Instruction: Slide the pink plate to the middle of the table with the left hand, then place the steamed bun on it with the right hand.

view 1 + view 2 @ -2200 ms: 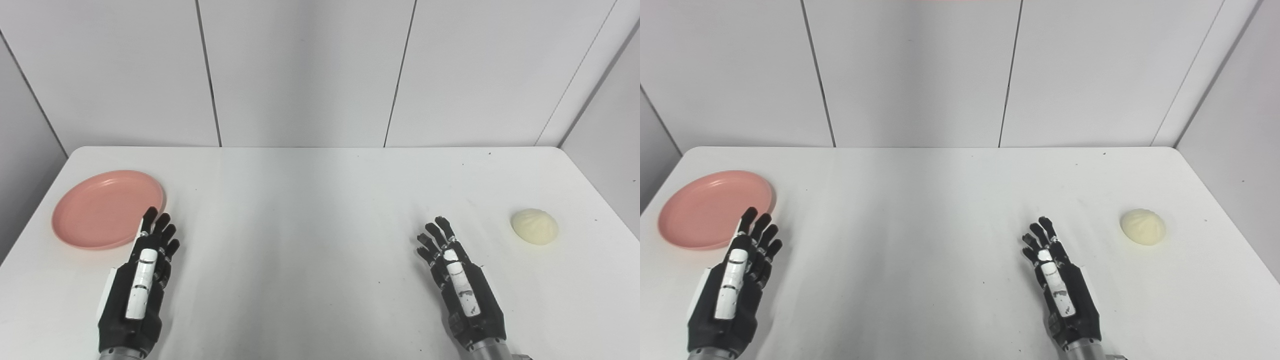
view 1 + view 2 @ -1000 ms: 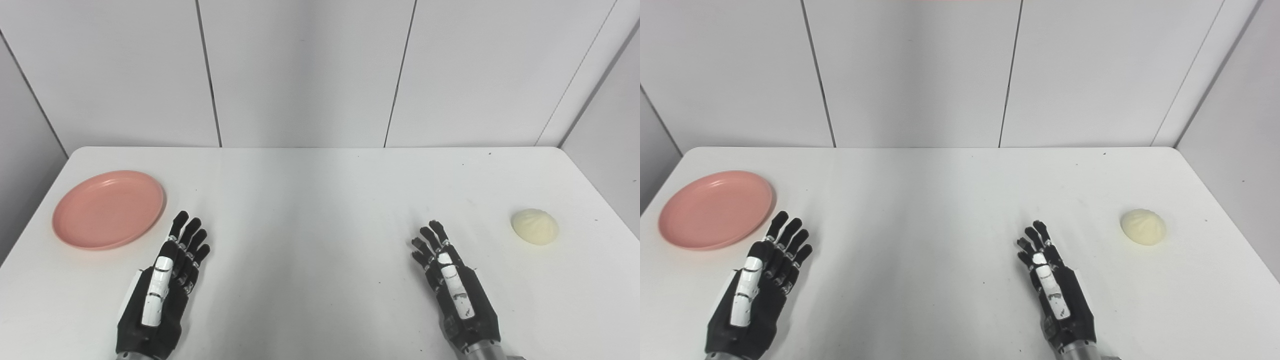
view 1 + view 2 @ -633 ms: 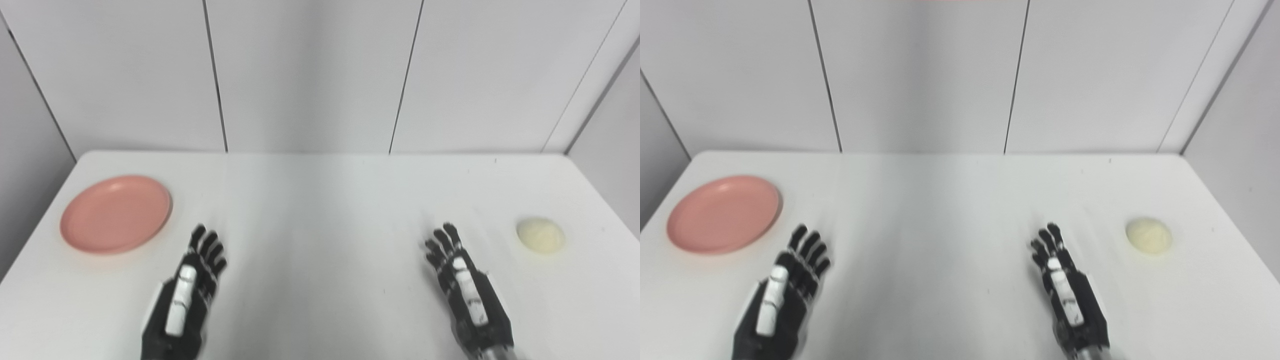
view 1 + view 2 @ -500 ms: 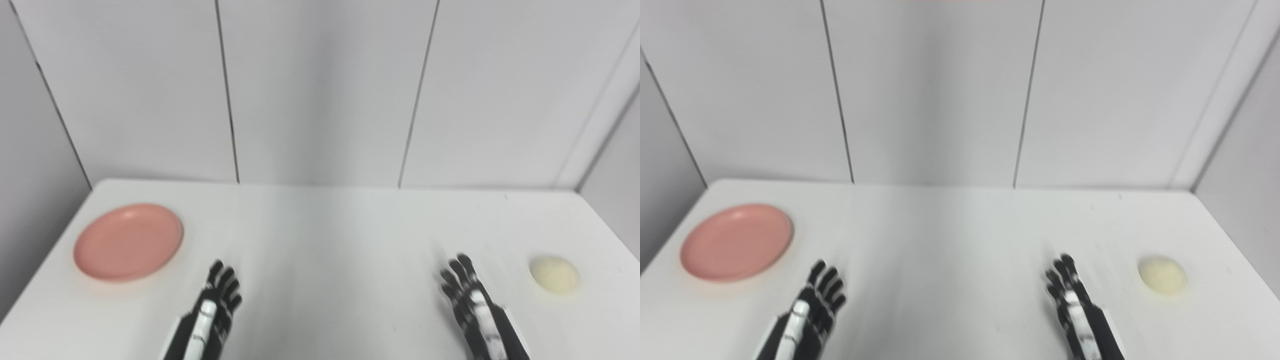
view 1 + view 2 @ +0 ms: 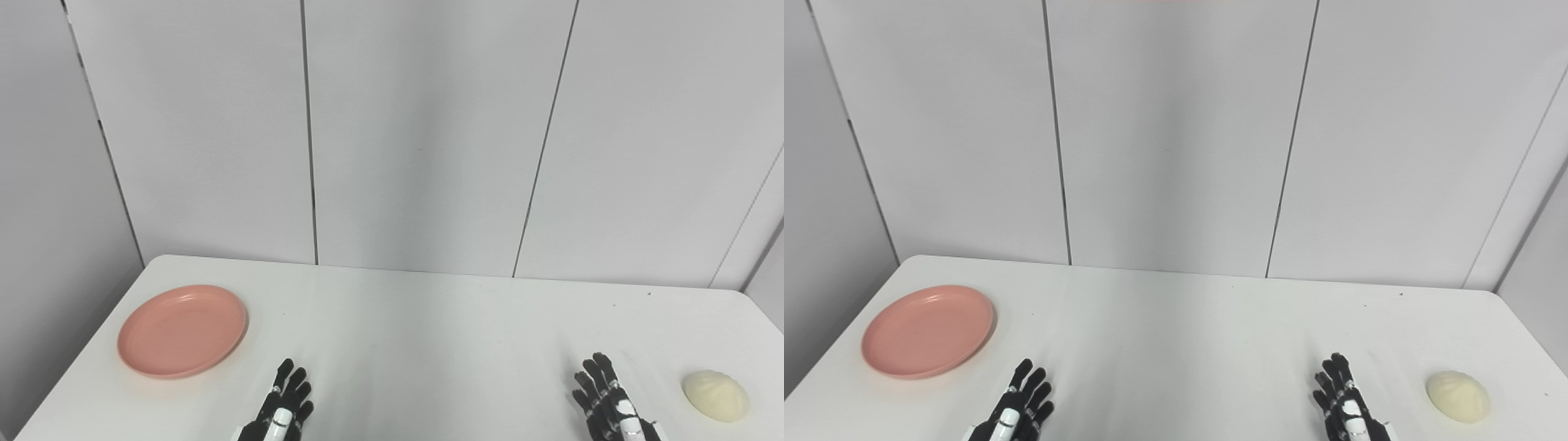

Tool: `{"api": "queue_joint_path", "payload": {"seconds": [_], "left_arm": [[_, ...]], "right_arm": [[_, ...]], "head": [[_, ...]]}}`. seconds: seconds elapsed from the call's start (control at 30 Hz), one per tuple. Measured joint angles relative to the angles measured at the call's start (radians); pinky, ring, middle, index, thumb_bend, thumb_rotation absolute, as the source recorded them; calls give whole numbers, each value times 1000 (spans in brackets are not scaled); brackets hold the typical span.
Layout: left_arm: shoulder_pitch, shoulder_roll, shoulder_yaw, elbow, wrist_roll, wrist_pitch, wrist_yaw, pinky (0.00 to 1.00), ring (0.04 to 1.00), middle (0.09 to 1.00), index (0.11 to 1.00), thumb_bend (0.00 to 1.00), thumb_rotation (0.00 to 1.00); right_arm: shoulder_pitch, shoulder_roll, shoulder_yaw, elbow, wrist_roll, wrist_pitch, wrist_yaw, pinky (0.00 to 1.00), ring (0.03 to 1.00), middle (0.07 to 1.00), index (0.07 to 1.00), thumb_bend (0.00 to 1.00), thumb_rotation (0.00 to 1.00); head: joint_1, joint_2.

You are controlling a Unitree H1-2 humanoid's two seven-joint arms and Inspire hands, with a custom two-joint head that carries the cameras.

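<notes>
Left eye view: a white bench (image 5: 416, 331) stands before grey wall panels (image 5: 422, 135). One pink plate (image 5: 182, 329) lies near its left edge, one steamed bun (image 5: 715, 395) near its right edge. Two hands, left hand (image 5: 283, 413) and right hand (image 5: 609, 404), hold nothing, fingers (image 5: 293, 383) spread.

Plate (image 5: 182, 329) left, bun (image 5: 715, 395) right (well apart) on table (image 5: 416, 331)

Left eye view: head height, facing the paneled wall (image 5: 429, 135) across the table (image 5: 416, 331); far edge mid-frame.
Right eye view: same aim, set slightly rightward.
Shared: whole far edge, both far corners, wall.
Near edge: out of frame.
</notes>
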Motion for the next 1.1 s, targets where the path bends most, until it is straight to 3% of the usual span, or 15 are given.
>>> {"api": "queue_joint_path", "payload": {"seconds": [0.03,0.07,0.17,0.23,0.37,0.47,0.63,0.73,0.9,1.1], "left_arm": [[-5,1,6,20,-1,-21,-2,1000,968,1000,1000,763,706],[-33,1,10,103,-3,-90,-16,951,935,993,1000,904,706],[-183,8,46,268,-6,-181,-21,957,941,998,1000,991,712],[-207,28,46,288,-1,-214,-26,980,951,1000,1000,999,743],[-172,35,36,232,19,-270,-40,996,929,998,1000,999,750],[-117,36,36,166,18,-260,-39,970,918,974,1000,974,748],[-51,48,70,56,20,-227,-11,898,899,900,921,821,746],[-93,80,104,-6,22,-224,5,881,887,888,892,820,736],[-247,129,154,-18,42,-222,38,862,869,873,838,831,757],[-373,190,220,91,21,-232,40,841,843,833,778,857,712]], "right_arm": [[0,0,0,0,1,0,2,1000,1000,1000,1000,747,850],[0,-1,-3,-1,1,-1,3,1000,1000,1000,1000,746,854],[0,-2,-1,6,-3,-2,8,1000,1000,1000,1000,760,859],[-4,6,6,2,-5,-2,8,1000,1000,1000,1000,770,854],[12,11,5,-26,-16,-2,-3,1000,987,1000,1000,772,852],[21,14,6,-37,-18,-2,-8,1000,984,1000,1000,759,849],[49,20,10,-63,-15,4,-12,1000,988,1000,1000,757,845],[53,28,14,-72,-14,11,-13,1000,987,1000,1000,757,834],[53,29,16,-73,-13,13,-20,1000,983,1000,1000,746,819],[61,30,20,-84,-2,19,-21,1000,981,1000,1000,748,798]], "head": [[0,0],[-9,6],[-18,20],[-21,29],[-28,55],[-29,67],[-41,80],[-43,81],[-49,81],[-54,86]]}}
